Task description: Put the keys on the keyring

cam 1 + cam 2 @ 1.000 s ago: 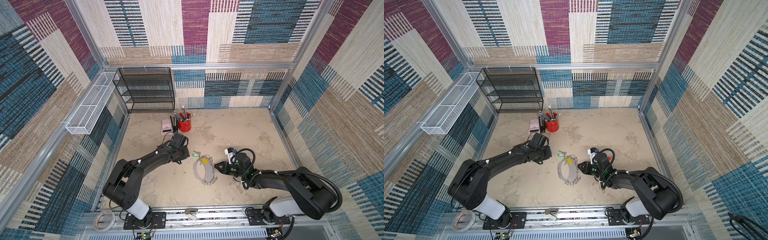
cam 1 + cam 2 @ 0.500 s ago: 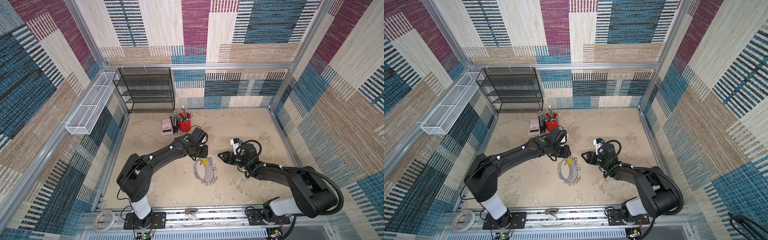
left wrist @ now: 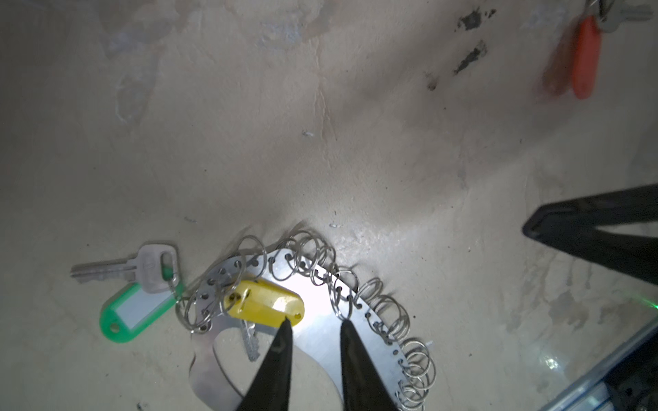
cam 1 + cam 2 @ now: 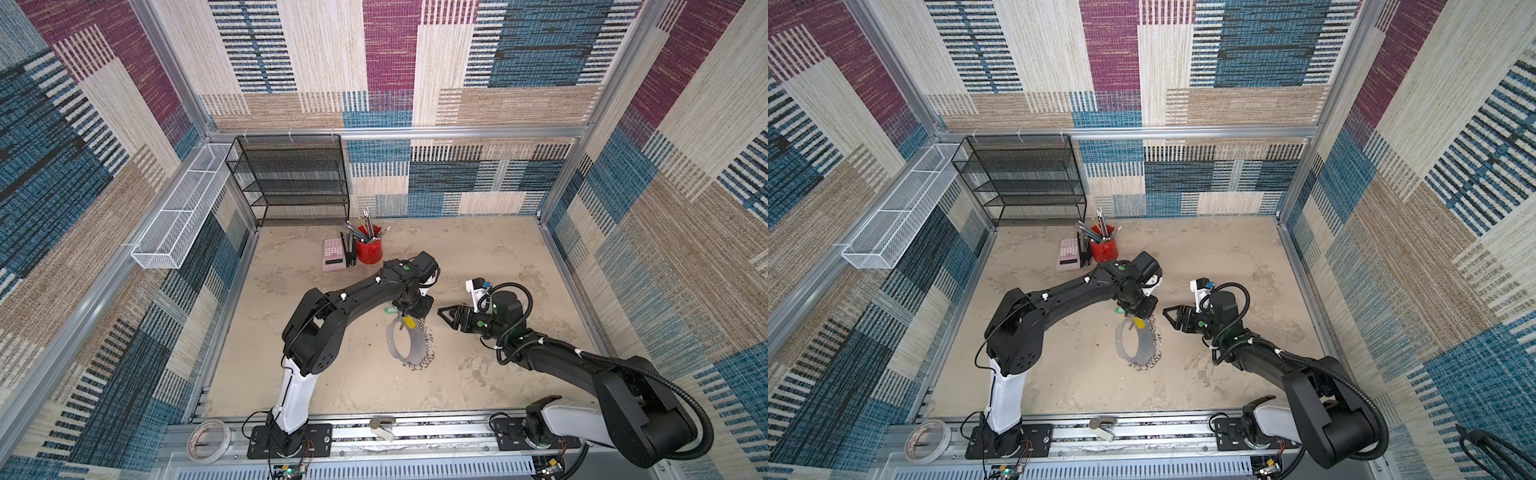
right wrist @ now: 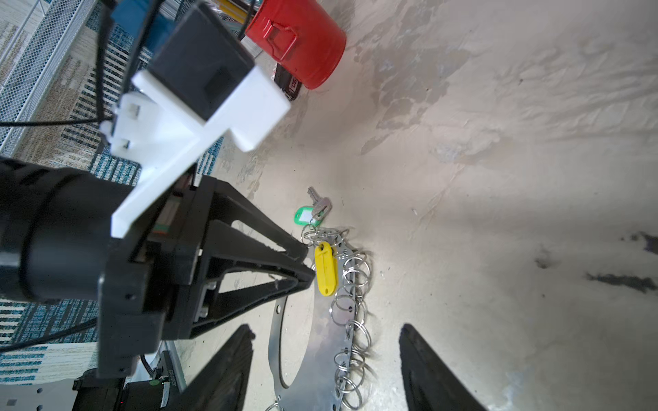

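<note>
The keyring (image 4: pixel 401 347) (image 4: pixel 1133 347), a grey curved band edged with small silver rings, lies flat mid-table. A yellow-tagged key (image 3: pixel 265 302) (image 5: pixel 325 265) rests on its far end, its tag threaded on one ring. A green-tagged key (image 3: pixel 131 313) (image 5: pixel 304 215) lies just beyond that end. The red-tagged key (image 3: pixel 585 60) lies alone on the table, farther off. My left gripper (image 3: pixel 315 325) (image 4: pixel 409 316) points down over the band, narrowly open, one tip touching the yellow tag. My right gripper (image 5: pixel 325 327) (image 4: pixel 446 316) hovers wide open at the ring's right side, holding nothing.
A red cup of pencils (image 4: pixel 369 251) (image 5: pixel 299 39) and a pink calculator (image 4: pixel 334 254) stand behind the left arm. A black wire shelf (image 4: pixel 295 183) fills the back left corner, and a white wire basket (image 4: pixel 183 220) hangs on the left wall. A tape roll (image 4: pixel 208 440) lies on the front rail.
My left arm has swung right, from beside the keyring to above its far end. My right gripper has drawn back from the ring and opened wider.
</note>
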Tool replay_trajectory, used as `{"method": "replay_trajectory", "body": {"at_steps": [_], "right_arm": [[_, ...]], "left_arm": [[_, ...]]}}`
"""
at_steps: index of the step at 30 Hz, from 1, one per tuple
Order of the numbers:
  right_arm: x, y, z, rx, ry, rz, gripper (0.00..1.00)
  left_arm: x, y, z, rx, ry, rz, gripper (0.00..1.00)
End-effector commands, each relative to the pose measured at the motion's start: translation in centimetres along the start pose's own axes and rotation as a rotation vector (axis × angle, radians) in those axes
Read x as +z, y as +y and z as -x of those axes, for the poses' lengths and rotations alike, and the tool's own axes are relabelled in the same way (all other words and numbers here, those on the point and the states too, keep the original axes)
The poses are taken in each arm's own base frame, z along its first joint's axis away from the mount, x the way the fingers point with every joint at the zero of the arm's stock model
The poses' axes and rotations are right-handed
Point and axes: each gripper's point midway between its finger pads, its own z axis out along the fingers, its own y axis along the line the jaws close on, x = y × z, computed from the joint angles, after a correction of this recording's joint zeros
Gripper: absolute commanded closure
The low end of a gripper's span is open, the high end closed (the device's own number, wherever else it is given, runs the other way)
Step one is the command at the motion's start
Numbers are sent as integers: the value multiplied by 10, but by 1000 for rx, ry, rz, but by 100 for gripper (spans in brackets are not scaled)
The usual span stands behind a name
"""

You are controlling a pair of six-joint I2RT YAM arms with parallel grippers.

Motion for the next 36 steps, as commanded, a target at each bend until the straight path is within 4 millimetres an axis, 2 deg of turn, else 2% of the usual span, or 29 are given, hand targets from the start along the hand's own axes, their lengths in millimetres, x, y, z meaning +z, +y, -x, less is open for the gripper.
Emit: {"method": "replay_trajectory", "body": {"at_steps": [1, 11, 30, 36], "right_arm": [[-1, -3, 1, -12, -12, -20, 33], [-1, -5, -2, -13, -5, -20, 34], [0, -7, -4, -18, 4, -22, 34], [1, -8, -6, -14, 11, -22, 34]], "left_arm": [[4, 6, -6, 36, 47, 33, 75], [18, 18, -6, 26, 82, 100, 78], [25, 20, 2, 28, 88, 118, 85], [27, 27, 2, 21, 99, 161, 89]]}}
